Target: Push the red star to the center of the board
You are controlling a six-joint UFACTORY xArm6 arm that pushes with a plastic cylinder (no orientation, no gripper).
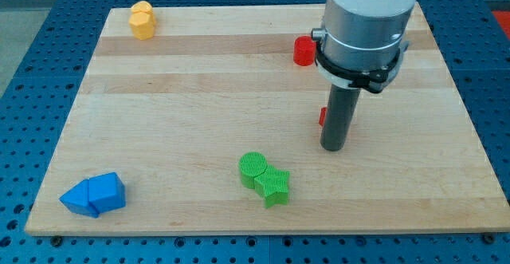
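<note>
My tip (332, 147) rests on the wooden board (199, 96), right of the board's middle. A small red sliver (322, 116) shows at the rod's left edge just above the tip. It is a red block almost wholly hidden behind the rod, and its shape cannot be made out. Another red block (304, 51) sits near the view's top, left of the arm's grey body. Its shape is unclear, and part of it may be hidden by the arm. It is well apart from the tip.
A green cylinder (253, 168) and a green star (273, 186) touch each other below and left of the tip. A yellow block (141, 20) sits at the top left. Two blue blocks (94, 195) lie together at the bottom left corner.
</note>
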